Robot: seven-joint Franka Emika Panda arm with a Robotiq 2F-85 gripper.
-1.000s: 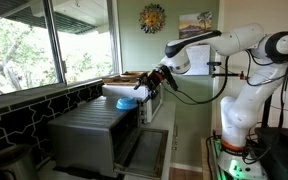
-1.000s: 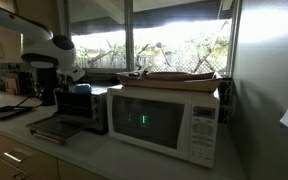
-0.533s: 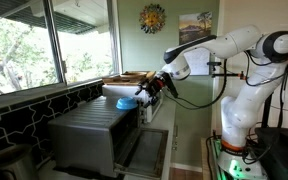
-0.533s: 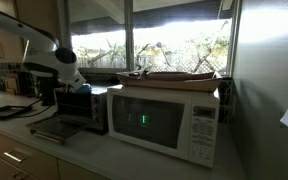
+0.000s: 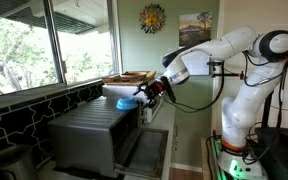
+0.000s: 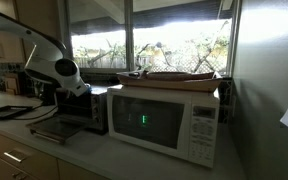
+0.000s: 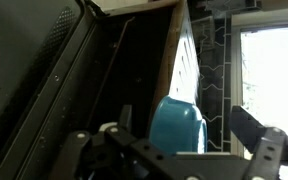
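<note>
indoors, toaster oven point(image 6: 84, 108) on kitchen counter point(image 6: 102, 153)

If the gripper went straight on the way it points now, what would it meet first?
Probably the blue cup, straight ahead between the open jaws in the wrist view; the gripper looks close to it, though depth is unclear.

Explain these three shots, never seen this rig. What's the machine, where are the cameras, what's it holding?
The white machine is a jointed robot arm; its end effector is the two-fingered grasping part at the tip. Two pictures come from cameras standing in the kitchen, the third from one on the wrist. On the counter stand a toaster oven and a microwave. A blue cup sits on the toaster oven. The jaws are open beside it and hold nothing.
</note>
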